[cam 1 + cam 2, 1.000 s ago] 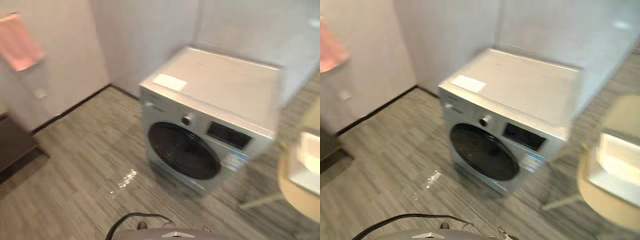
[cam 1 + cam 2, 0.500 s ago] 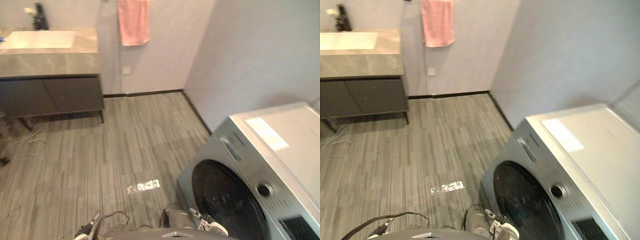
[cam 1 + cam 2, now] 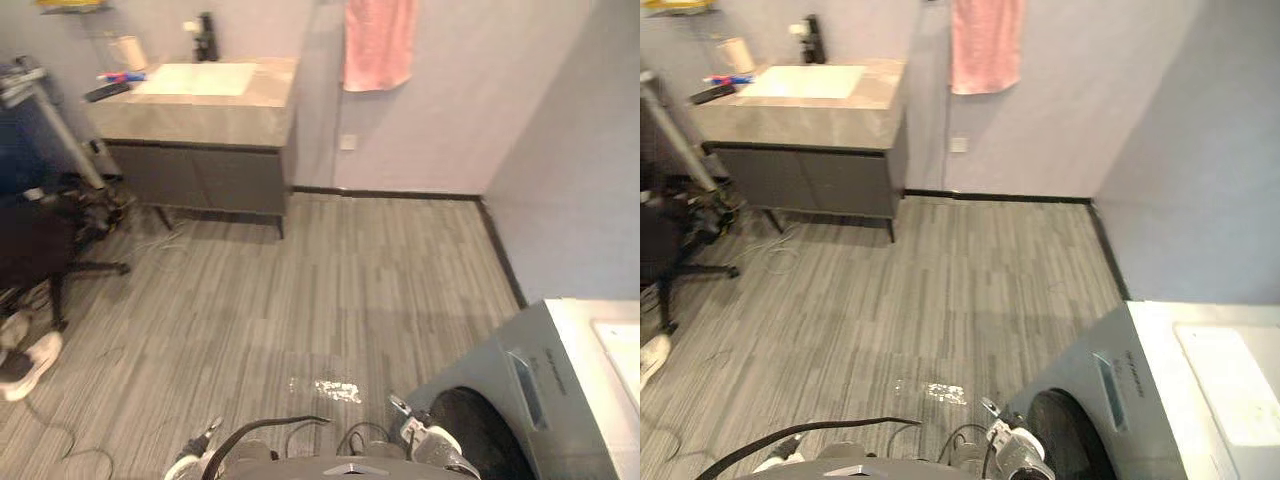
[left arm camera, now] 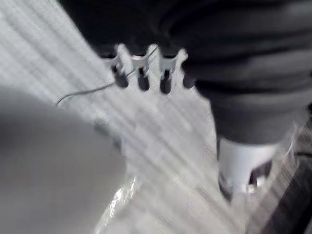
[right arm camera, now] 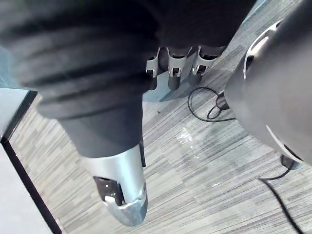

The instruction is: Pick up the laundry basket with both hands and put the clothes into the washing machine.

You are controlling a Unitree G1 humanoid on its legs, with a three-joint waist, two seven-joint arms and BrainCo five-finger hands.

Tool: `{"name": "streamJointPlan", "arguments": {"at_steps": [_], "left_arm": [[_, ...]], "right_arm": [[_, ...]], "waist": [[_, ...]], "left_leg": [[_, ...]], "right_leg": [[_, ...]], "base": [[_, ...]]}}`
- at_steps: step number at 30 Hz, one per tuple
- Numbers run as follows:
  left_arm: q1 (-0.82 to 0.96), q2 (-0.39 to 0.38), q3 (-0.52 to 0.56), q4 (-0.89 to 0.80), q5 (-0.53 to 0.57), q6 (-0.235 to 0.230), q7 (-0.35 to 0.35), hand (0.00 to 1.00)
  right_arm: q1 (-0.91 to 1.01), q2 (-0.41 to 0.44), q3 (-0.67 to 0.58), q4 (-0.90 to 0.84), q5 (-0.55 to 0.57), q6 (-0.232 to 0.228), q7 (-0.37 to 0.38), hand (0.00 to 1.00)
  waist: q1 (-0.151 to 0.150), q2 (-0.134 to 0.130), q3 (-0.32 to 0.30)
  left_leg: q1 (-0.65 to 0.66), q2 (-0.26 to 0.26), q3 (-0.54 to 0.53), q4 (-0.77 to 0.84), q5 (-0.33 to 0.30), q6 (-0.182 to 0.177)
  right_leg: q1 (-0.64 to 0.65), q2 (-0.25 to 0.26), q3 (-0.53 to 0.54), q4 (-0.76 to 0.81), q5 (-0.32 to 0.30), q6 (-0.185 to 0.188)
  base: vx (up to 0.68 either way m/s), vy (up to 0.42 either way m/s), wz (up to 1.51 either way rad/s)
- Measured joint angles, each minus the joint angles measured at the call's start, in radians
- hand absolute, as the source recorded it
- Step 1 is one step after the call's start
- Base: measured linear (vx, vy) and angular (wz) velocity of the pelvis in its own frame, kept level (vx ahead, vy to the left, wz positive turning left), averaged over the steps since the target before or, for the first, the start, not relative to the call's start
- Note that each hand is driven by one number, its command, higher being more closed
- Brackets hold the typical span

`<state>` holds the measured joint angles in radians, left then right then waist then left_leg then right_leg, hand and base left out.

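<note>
Washing machine (image 3: 560, 400): sitting at the lower right of the frame, dark round door (image 3: 478, 435) on its upright front. Whether it is latched cannot be told.

Left hand (image 4: 146, 73): hanging over bare floor, fingers released, carrying nothing.

Right hand (image 5: 178, 68): likewise hanging loose, holding nothing.

Risk: with no basket or clothes appearing here, the robot is likely facing away from them and could snag the chair (image 3: 40, 250).

Room: grey plank floor, sink surface (image 3: 200, 110) at upper left, pink towel (image 3: 378, 40) hanging above.

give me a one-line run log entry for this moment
phase: no laundry basket seen | left hand: open, holds nothing | right hand: open, holds nothing | washing machine: lower right, door shut | pink towel: on wall
</note>
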<state>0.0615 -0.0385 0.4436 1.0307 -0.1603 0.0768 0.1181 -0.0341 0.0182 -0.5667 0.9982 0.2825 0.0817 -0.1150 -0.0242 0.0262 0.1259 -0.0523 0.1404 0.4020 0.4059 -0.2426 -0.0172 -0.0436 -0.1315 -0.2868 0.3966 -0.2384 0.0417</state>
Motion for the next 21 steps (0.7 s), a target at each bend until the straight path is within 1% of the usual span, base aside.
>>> {"name": "streamJointPlan", "arguments": {"at_steps": [1,3,4,5,7,8,10,11,13,14,16,20,21], "left_arm": [[0.001,0.006,-0.009,0.002,0.003,-0.001,0.003,0.0],[0.009,0.013,-0.026,0.008,0.014,0.0,0.008,0.0],[0.008,0.016,-0.039,0.013,0.018,-0.001,0.009,0.0],[0.005,0.017,-0.043,0.013,0.019,-0.001,0.009,0.0],[0.004,0.02,-0.042,0.022,0.02,-0.001,0.01,0.0],[0.006,0.023,-0.037,0.031,0.033,-0.001,0.01,0.0],[0.006,0.027,-0.034,0.04,0.046,-0.001,0.01,0.0],[0.006,0.03,-0.035,0.042,0.048,-0.001,0.009,0.0],[0.004,0.039,-0.035,0.042,0.048,-0.002,0.008,0.0],[0.002,0.05,-0.039,0.042,0.048,-0.002,0.008,0.0],[0.001,0.066,-0.055,0.046,0.051,-0.002,0.007,0.0],[0.0,0.088,-0.054,0.056,0.059,-0.001,0.008,0.0],[0.001,0.095,-0.06,0.081,0.06,0.0,0.009,0.0]], "right_arm": [[0.009,-0.002,-0.036,0.004,0.008,0.002,-0.001,0.0],[0.018,-0.001,-0.065,0.005,0.027,0.002,-0.001,0.0],[0.017,-0.002,-0.088,0.02,0.03,0.002,-0.002,0.0],[0.011,-0.005,-0.119,0.042,0.032,0.002,-0.003,0.0],[0.015,-0.011,-0.154,0.063,0.033,0.003,-0.003,0.0],[0.015,-0.014,-0.163,0.079,0.033,0.003,-0.003,0.0],[0.021,-0.013,-0.164,0.081,0.033,0.004,-0.003,0.0],[0.03,-0.012,-0.164,0.083,0.033,0.004,-0.003,0.0],[0.031,-0.009,-0.16,0.084,0.033,0.005,-0.003,0.0],[0.027,-0.009,-0.14,0.083,0.033,0.004,-0.002,0.0],[0.028,-0.009,-0.109,0.084,0.033,0.004,0.001,0.0],[0.023,-0.021,-0.058,0.085,0.034,0.004,0.001,0.0],[0.012,-0.024,-0.039,0.087,0.035,0.004,-0.002,0.0]], "waist": [[0.015,0.006,-0.005],[0.012,-0.001,-0.021],[0.013,-0.003,-0.016],[0.013,0.0,-0.011],[0.016,0.001,-0.009],[0.015,0.002,-0.009],[0.008,-0.002,-0.013],[0.007,-0.005,-0.013],[0.006,-0.013,-0.005],[0.006,-0.022,0.004],[0.0,-0.029,0.008],[-0.003,-0.04,0.029],[-0.002,-0.037,0.035]], "left_leg": [[0.008,-0.037,-0.002,-0.056,0.018,0.005],[0.013,-0.076,-0.01,-0.132,0.06,0.017],[0.022,-0.1,-0.015,-0.181,0.085,0.022],[0.029,-0.11,-0.009,-0.206,0.099,0.031],[0.051,-0.121,0.009,-0.239,0.119,0.042],[0.079,-0.132,0.016,-0.273,0.128,0.04],[0.104,-0.141,0.027,-0.3,0.133,0.039],[0.115,-0.145,0.04,-0.311,0.129,0.032],[0.127,-0.151,0.052,-0.322,0.128,0.03],[0.137,-0.152,0.068,-0.321,0.126,0.027],[0.143,-0.152,0.068,-0.32,0.134,0.036],[0.135,-0.148,0.064,-0.317,0.143,0.038],[0.126,-0.139,0.081,-0.325,0.15,0.042]], "right_leg": [[-0.006,-0.019,0.007,-0.006,0.003,0.005],[-0.01,-0.024,0.025,-0.044,0.029,0.013],[-0.009,-0.024,0.032,-0.076,0.049,0.011],[-0.009,-0.022,0.035,-0.1,0.07,0.016],[-0.002,-0.02,0.055,-0.13,0.091,0.016],[0.011,-0.019,0.067,-0.149,0.1,0.018],[0.018,-0.019,0.081,-0.155,0.102,0.019],[0.012,-0.02,0.093,-0.146,0.102,0.019],[-0.006,-0.026,0.11,-0.104,0.09,0.013],[-0.037,-0.03,0.122,-0.043,0.083,0.011],[-0.06,-0.031,0.125,-0.001,0.084,0.011],[-0.058,-0.044,0.114,-0.028,0.086,0.008],[-0.059,-0.05,0.095,-0.049,0.073,-0.011]], "base": [[-0.08,0.144,0.43],[-0.02,0.131,0.19],[0.02,0.12,0.2],[0.02,0.108,0.06],[0.02,0.096,-0.25],[0.02,0.099,-0.33],[0.03,0.054,-0.27],[0.05,0.044,-0.3],[0.03,0.017,-0.29],[0.0,-0.011,-0.28],[0.0,-0.015,-0.16],[-0.01,-0.044,-0.04],[-0.07,-0.063,-0.1]]}}
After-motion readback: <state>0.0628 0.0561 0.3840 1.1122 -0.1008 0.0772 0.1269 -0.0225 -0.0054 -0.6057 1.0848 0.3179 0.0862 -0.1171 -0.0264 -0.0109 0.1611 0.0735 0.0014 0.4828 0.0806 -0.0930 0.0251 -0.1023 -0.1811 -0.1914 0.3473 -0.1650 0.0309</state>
